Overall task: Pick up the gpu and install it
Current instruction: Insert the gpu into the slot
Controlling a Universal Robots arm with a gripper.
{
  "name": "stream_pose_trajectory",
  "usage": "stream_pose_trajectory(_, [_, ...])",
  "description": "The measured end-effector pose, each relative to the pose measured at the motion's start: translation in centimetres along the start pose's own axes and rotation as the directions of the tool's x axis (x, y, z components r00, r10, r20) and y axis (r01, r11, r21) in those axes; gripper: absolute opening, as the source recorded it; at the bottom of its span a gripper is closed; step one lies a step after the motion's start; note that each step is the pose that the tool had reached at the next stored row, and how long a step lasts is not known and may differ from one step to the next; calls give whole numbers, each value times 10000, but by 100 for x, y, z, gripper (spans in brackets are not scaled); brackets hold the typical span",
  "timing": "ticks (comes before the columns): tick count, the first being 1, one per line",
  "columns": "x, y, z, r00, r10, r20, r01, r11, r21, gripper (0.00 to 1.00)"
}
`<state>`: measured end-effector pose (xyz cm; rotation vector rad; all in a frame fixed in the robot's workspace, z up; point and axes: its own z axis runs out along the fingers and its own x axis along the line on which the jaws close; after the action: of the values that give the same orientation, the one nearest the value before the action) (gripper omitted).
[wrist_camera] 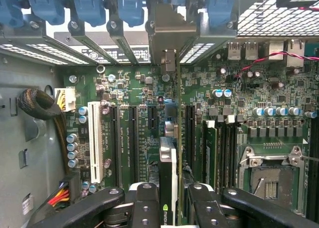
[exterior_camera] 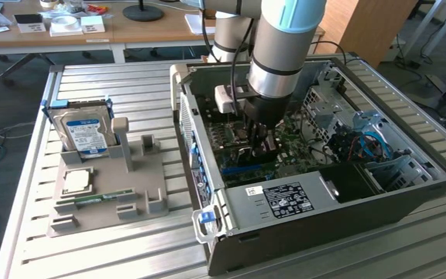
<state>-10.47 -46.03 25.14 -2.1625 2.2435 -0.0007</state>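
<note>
My gripper (exterior_camera: 259, 144) reaches down inside the open computer case (exterior_camera: 409, 192), over the green motherboard (exterior_camera: 304, 152). In the wrist view the gripper (wrist_camera: 172, 208) is shut on the gpu (wrist_camera: 168, 163), a thin card seen edge-on between the two black fingers (wrist_camera: 144, 205). The card stands upright over the row of long expansion slots (wrist_camera: 133, 138) on the motherboard (wrist_camera: 279, 103). Its grey metal end bracket (wrist_camera: 167, 33) sits up against the case's rear slot openings. I cannot tell whether the card's lower edge is seated in a slot.
Blue slot latches (wrist_camera: 89, 3) line the rear wall. Memory sticks (wrist_camera: 212, 148) and a CPU socket (wrist_camera: 271, 173) lie beside the card, cables (wrist_camera: 60, 195) at the far side. Outside the case a grey fixture (exterior_camera: 107, 192) holds a hard drive (exterior_camera: 83, 131), a CPU (exterior_camera: 77, 181) and a memory stick (exterior_camera: 99, 199).
</note>
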Motion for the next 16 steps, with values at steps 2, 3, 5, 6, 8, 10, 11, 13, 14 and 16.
stream_pose_trajectory(2, [0,0,0,10000,0,0,0,10000,0,27])
stream_pose_trajectory(3, [0,0,6,10000,0,2,0,10000,1,27])
stream_pose_trajectory(5, [1,1,19,10000,0,1,0,10000,1,27])
stream_pose_trajectory(6, [1,0,19,10000,0,-1,0,10000,0,27])
stream_pose_trajectory(8, [1,1,19,10000,0,-2,0,10000,-1,27])
stream_pose_trajectory(10, [0,0,31,10000,0,4,0,10000,2,27])
stream_pose_trajectory(11, [1,1,37,10000,0,2,0,10000,1,27])
stream_pose_trajectory(13, [1,1,43,10000,0,-1,0,10000,0,27])
stream_pose_trajectory(14, [1,1,43,10000,0,-1,0,10000,-1,27])
stream_pose_trajectory(16, [1,1,43,10000,0,-1,0,10000,0,27])
